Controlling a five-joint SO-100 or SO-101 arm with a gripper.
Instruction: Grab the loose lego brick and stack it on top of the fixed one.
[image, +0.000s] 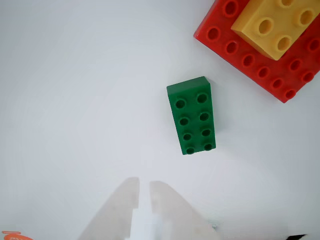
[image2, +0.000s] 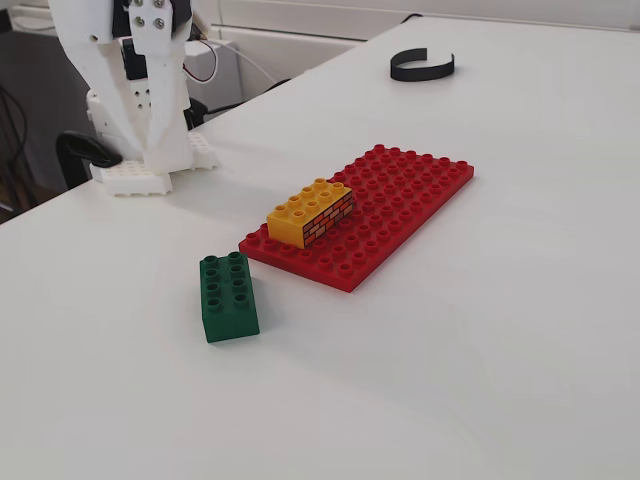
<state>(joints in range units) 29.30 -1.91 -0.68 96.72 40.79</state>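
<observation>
The loose dark green brick (image: 192, 116) lies studs-up on the white table, just off the red baseplate; in the fixed view it (image2: 229, 296) lies in front of the plate's near corner. The fixed yellow-orange brick (image2: 311, 211) with the brick-wall print sits on the baseplate (image2: 400, 200); in the wrist view it (image: 277, 25) is at the top right. My gripper (image: 144, 184) hangs above the table, away from the green brick, its white fingers nearly together with nothing between them. In the fixed view it (image2: 150, 125) is at the far left, high up.
A white studded base block (image2: 150, 172) sits under the arm at the table's left edge. A black curved band (image2: 422, 66) lies at the far side of the table. The table's left edge runs diagonally behind the arm.
</observation>
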